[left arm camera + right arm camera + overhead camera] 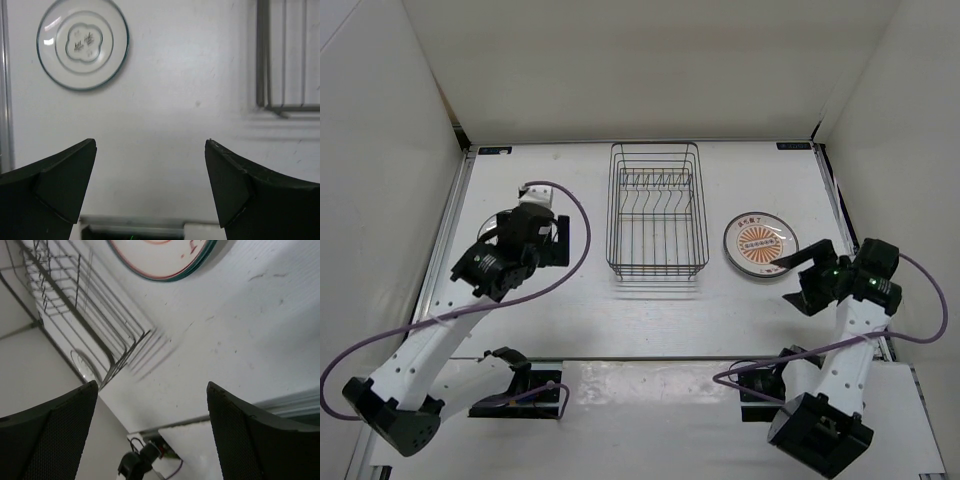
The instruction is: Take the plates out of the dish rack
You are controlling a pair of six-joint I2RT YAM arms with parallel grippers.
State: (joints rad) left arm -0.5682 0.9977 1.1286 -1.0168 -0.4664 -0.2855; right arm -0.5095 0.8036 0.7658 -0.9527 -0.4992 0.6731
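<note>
The orange-patterned plate (760, 245) lies flat on the table (650, 320), just ahead of the right gripper (150, 430). From above, one dark fingertip reaches toward the plate's near rim. The wrist view shows the plate clear of both fingers. Its edge shows a red line over a greenish one, and I cannot tell whether another plate sits under it.

The grey-ringed plate (82, 44) lies flat ahead and to the left of the left gripper (150, 185), apart from it and partly hidden under that arm in the top view.

The rack (655, 210) stands between the two grippers, ahead and to the right of the left one and ahead and to the left of the right one. Both plates lie outside it.

The jaws of both grippers stand wide apart with only bare table between them, and neither holds anything.
</note>
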